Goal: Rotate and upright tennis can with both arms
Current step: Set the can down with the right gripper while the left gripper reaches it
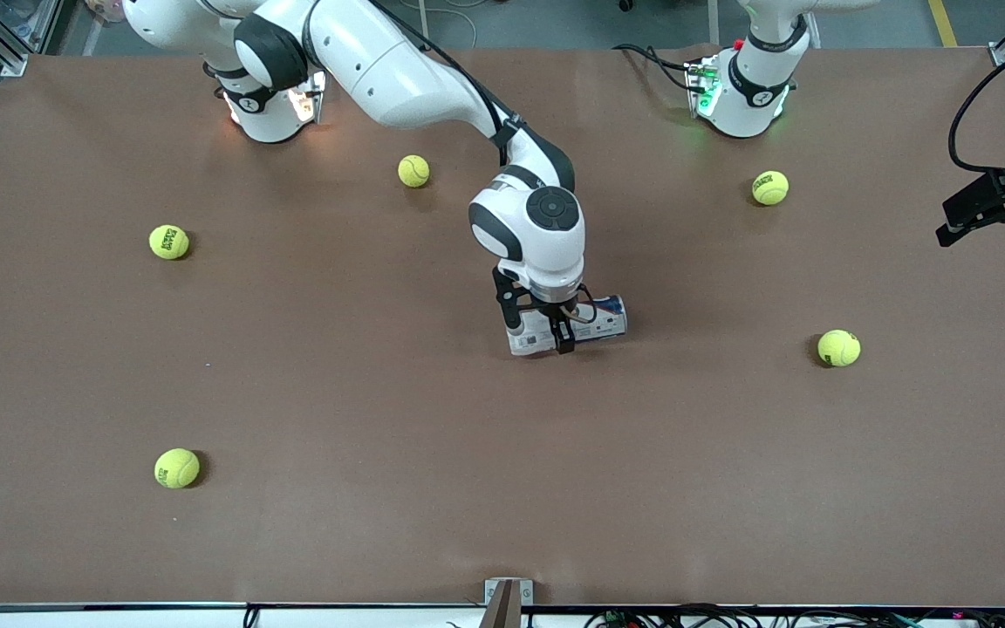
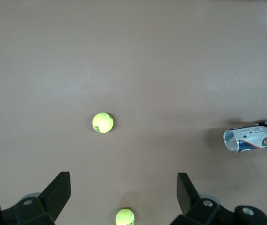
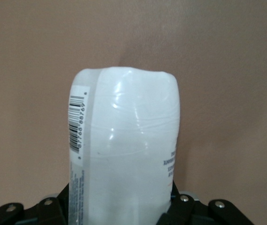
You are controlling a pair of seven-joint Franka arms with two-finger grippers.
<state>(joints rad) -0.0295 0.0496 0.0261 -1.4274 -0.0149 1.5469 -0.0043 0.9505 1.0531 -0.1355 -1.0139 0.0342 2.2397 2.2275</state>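
Closest to my front camera sits a tennis ball (image 1: 176, 467) toward the right arm's end of the table (image 1: 380, 488), well apart from the action. Mid-table, the tennis can (image 1: 603, 318) lies on its side, and I've got the right hand (image 1: 555, 336) down on it, fingers pinching the can across its body near one end. I judge that grip is meant to swing it round. From the right wrist camera the can (image 3: 124, 145) fills the view, clamped between the pads. My left hand (image 1: 995, 209) hangs over the table's edge at its own end, fingers (image 2: 58, 190) spread wide, waiting; its camera sees the can's open mouth (image 2: 232, 140).
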